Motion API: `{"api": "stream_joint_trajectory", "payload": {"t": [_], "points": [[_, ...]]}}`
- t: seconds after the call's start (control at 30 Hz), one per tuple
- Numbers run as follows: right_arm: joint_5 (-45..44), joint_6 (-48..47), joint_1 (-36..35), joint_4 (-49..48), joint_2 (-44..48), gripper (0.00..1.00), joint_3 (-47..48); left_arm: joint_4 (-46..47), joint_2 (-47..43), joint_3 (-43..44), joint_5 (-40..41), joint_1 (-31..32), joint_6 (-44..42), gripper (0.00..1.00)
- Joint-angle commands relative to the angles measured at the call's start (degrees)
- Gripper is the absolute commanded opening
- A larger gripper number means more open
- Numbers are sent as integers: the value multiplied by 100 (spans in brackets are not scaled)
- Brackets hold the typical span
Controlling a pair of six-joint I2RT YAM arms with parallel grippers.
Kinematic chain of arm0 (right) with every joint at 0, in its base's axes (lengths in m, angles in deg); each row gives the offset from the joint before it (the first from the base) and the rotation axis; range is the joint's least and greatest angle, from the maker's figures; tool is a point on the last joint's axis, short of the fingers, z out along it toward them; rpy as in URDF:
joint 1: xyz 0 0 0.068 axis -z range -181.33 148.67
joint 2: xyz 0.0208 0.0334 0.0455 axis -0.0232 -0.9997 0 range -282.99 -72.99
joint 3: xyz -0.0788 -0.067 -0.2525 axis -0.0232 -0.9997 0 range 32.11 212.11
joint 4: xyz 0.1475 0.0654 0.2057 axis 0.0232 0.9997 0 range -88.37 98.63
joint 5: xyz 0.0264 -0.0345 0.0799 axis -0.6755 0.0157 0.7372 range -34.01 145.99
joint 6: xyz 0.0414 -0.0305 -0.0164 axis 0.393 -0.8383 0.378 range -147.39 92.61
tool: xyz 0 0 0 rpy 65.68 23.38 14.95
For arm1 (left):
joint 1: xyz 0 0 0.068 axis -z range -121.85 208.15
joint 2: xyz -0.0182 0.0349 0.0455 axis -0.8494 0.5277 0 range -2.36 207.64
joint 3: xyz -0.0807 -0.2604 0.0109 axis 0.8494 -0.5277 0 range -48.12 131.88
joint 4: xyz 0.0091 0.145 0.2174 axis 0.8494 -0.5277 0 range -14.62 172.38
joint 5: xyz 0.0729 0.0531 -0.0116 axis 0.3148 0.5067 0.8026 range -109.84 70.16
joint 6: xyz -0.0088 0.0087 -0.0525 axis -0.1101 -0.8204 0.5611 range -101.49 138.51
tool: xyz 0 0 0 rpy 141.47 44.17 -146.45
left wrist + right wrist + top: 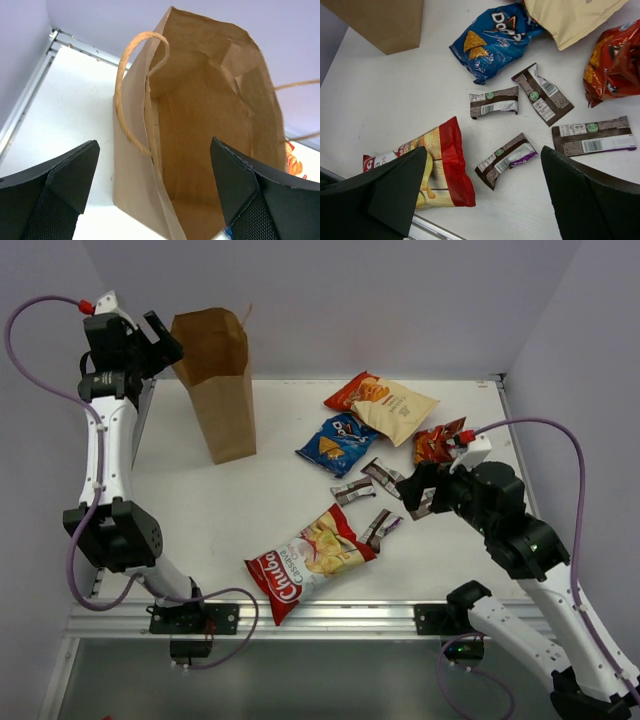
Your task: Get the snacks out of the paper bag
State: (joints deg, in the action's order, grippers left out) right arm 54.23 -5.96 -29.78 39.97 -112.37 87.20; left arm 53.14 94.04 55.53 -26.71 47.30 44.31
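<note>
The brown paper bag (220, 380) stands upright at the back left. In the left wrist view its inside (210, 130) shows only bare paper. My left gripper (160, 340) is open and empty, just left of the bag's mouth (155, 165). A red-white chip bag (310, 560), a blue one (338, 442), an orange-cream one (385, 405), a small dark red one (437, 443) and several brown candy bars (352, 492) lie on the table. My right gripper (420, 490) is open and empty. It hovers over a candy bar (505, 160), with the red-white bag (440, 170) beside its left finger.
The table's metal front rail (350, 615) runs just below the red-white bag. The purple walls close in behind and to the right. In the right wrist view the blue bag (492, 40) and the paper bag's base (380, 20) lie further off.
</note>
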Motion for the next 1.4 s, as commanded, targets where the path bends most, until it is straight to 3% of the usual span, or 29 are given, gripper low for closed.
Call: {"api": "stream_joint_trajectory", "payload": {"t": [0.0,0.17,0.3,0.4,0.6,0.7,1.03,1.37], "points": [[-509,-306,6,146,35,99,580,-381,-691,226,81,-22,-321,100],[-1536,-489,6,454,175,99,1475,-829,-1719,-283,20,-22,-611,100],[-1967,-946,6,560,412,99,2145,-1023,-3227,-1344,-42,4,-988,100],[-2231,-1333,6,446,780,99,2357,-962,-4343,-2074,229,328,-1190,100],[-2733,-1879,15,226,1492,99,2401,-1128,-5735,-2561,738,1005,-1508,100],[-2891,-1967,6,217,1792,99,2331,-1356,-6026,-2666,1169,1348,-1656,100],[-2971,-1976,6,314,2680,99,2041,-1339,-6388,-2816,1101,1428,-1614,100],[-2812,-1853,6,305,2619,99,1970,-1295,-6388,-2948,1162,1463,-1614,100]]}}
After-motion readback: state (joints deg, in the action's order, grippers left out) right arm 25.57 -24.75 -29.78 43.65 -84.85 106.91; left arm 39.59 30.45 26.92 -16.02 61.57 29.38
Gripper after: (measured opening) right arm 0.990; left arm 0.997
